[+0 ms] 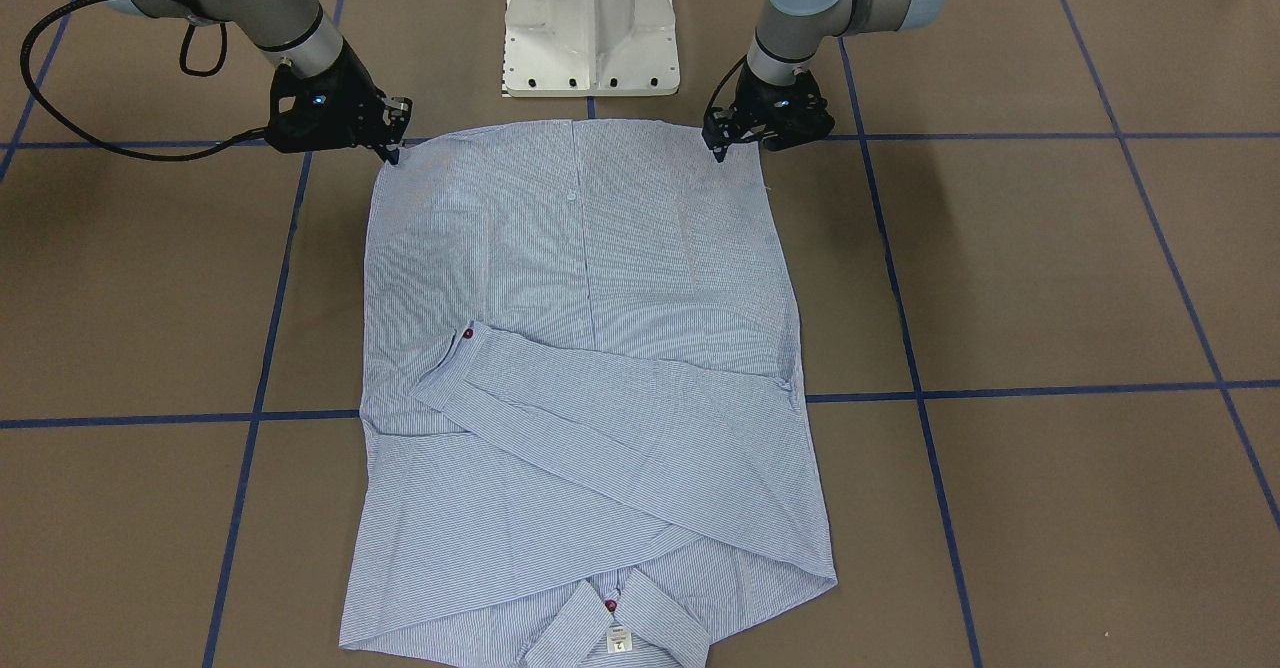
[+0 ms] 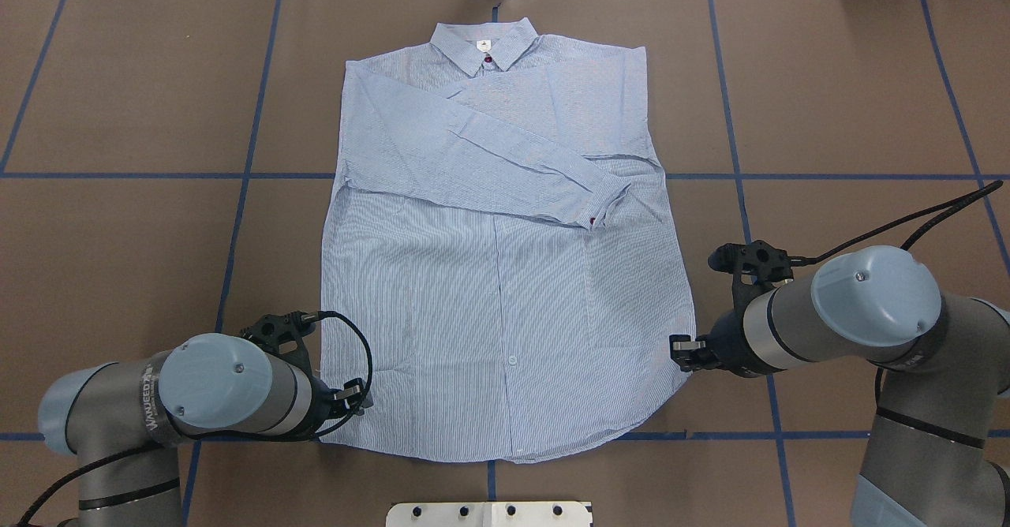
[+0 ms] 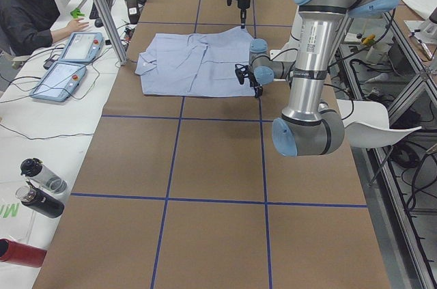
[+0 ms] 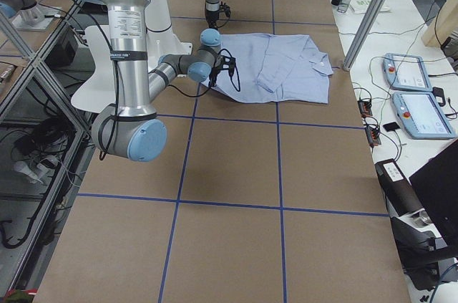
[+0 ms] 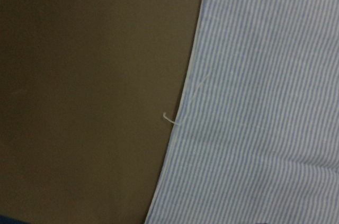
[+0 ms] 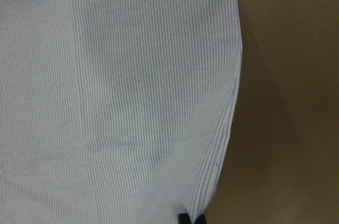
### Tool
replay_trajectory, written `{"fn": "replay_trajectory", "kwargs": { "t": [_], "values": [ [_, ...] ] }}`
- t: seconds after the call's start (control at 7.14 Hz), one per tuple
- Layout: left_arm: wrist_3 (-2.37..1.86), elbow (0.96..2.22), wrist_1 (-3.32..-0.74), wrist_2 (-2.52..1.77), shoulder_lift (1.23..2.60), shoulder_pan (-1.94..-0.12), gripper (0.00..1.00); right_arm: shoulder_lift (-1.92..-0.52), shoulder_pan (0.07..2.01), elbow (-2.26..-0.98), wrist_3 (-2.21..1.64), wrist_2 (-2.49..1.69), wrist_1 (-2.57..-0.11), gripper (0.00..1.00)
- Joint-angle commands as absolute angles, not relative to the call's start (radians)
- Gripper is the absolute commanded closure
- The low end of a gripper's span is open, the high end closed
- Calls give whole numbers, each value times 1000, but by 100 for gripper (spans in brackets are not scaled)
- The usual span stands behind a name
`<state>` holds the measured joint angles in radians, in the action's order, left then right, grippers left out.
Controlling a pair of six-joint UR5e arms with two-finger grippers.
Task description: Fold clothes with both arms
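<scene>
Blue shirt (image 1: 580,248) mostly flat — hem corners at left gripper (image 1: 718,153), right gripper (image 1: 393,154).

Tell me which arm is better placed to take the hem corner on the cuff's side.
Right. The right gripper sits at the shirt hem corner on the same side as the cuff. The left gripper is at the opposite hem corner, across the shirt.

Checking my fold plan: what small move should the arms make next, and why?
Probably pinch and slightly lift the left arm's hem corner: the left arm and right arm have jaws at the shirt's near corners, the right arm's corner is already pinched and lifted, a sleeve is folded across.
</scene>
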<state>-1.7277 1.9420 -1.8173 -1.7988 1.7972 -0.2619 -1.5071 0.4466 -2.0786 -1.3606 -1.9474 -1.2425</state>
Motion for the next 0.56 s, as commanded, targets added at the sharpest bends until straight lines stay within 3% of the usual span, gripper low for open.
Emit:
{"fn": "replay_trajectory", "kwargs": {
  "t": [0.0, 0.42],
  "values": [
    [-1732, 1968, -1778, -1799, 1796, -262, 42, -1508, 457, -2079, -1361, -1957, -1243, 100],
    [-1733, 2013, -1723, -1799, 1798, -261, 62, -1509, 457, -2077, -1361, -1957, -1243, 100]
  ]
}}
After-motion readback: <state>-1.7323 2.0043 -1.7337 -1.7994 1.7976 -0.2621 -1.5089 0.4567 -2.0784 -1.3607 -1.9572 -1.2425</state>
